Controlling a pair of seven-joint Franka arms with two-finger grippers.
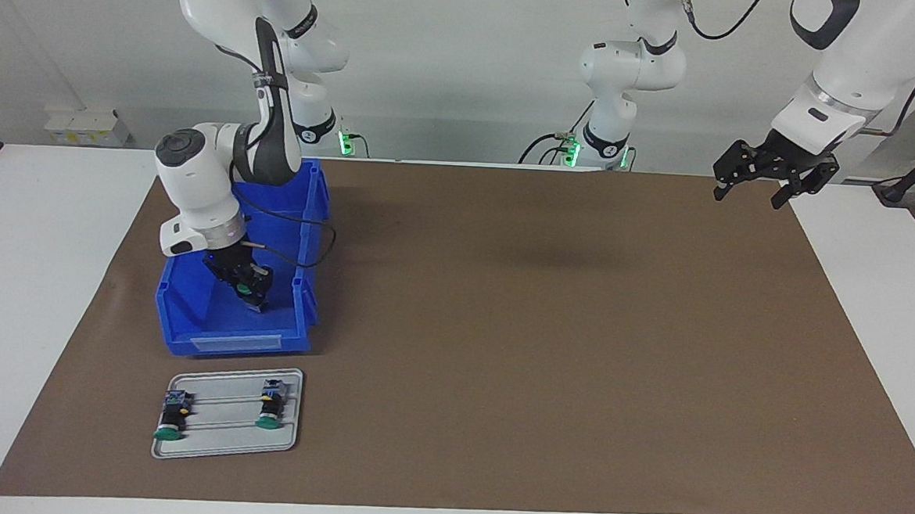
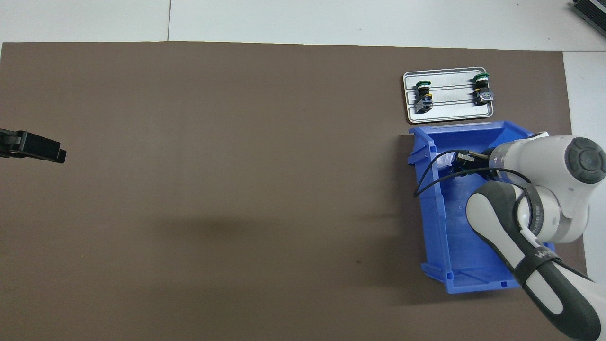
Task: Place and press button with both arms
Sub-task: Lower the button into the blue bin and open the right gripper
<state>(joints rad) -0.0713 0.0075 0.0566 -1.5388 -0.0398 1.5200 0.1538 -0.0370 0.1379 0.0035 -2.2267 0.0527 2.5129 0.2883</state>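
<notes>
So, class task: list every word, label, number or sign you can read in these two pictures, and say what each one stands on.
No text reads clearly.
White lettering on the right arm's dark strap: blurred, unreadable.
Label strip on the blue bin's front wall: nothing readable.

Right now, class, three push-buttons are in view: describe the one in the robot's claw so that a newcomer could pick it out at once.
Start at the blue bin at the right arm's end of the table, nearer to the robots than the grey tray. The right claw reaches down into it, shut on the button, green-capped. The two other buttons lie on the tray, untouched.
</notes>
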